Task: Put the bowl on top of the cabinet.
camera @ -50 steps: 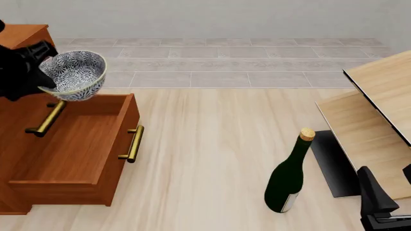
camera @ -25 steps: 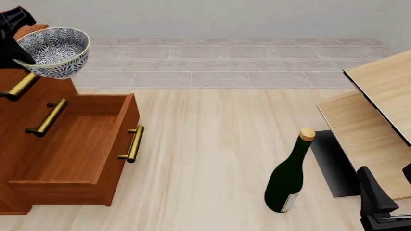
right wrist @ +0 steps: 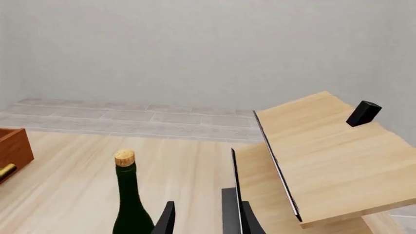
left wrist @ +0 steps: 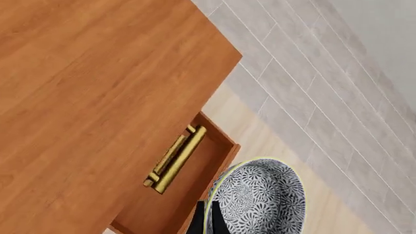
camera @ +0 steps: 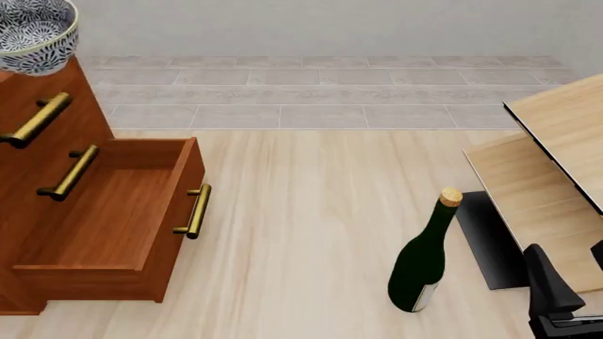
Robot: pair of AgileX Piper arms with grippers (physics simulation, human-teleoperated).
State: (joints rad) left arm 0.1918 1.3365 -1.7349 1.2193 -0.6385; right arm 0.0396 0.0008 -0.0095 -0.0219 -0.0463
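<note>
The bowl (camera: 34, 32), white with a fine blue-grey pattern, hangs at the front view's top left corner, over the front edge of the reddish-brown cabinet (camera: 38, 148). The left wrist view shows the bowl (left wrist: 260, 200) beside the cabinet top (left wrist: 97, 92), level with its edge, and my left gripper (left wrist: 208, 222) shut on the bowl's rim. That arm is outside the front view. My right gripper (right wrist: 198, 219) stands open and empty low at the right (camera: 556, 304).
The cabinet's lower drawer (camera: 113, 212) is pulled open, brass handles (camera: 196, 210) sticking out. A dark green corked wine bottle (camera: 424, 261) stands on the table near the right gripper. Pale wood furniture with black edges (camera: 556, 162) fills the right, with a small black block (right wrist: 363, 113) on it.
The bowl has gone up and to the left, from in front of the upper drawers to the cabinet's top edge. The left arm has left the front view. The right arm is still.
</note>
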